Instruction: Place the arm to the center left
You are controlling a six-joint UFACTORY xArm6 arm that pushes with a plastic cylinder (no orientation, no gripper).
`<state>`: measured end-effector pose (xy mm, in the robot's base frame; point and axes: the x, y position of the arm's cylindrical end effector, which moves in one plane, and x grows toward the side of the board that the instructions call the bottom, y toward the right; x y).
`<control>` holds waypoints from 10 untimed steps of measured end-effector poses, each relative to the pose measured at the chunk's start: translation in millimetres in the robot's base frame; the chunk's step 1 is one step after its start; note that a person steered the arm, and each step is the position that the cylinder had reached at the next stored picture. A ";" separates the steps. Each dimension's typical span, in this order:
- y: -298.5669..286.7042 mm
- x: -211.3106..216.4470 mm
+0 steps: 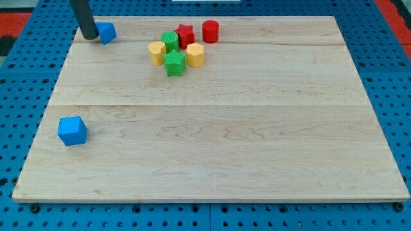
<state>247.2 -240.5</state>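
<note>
My tip (88,36) sits at desk (225,147) top-left corner, touching a small blue block (107,32) on its right. No gripper, nothing held. Blue cube (72,130) lies at centre left, well apart.

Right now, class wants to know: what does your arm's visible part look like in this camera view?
Only a straight, dark grey rod shows, smooth and round in section, entering from the view's top. My tip ends flat on the wooden board, just left of a blue block. No cables, markings or jaws are visible.
</note>
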 end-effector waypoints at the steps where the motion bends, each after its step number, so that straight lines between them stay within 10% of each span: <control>1: 3.1 -4.3; 7: -35.6 80.8; 10: 3.6 193.4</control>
<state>440.6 -236.9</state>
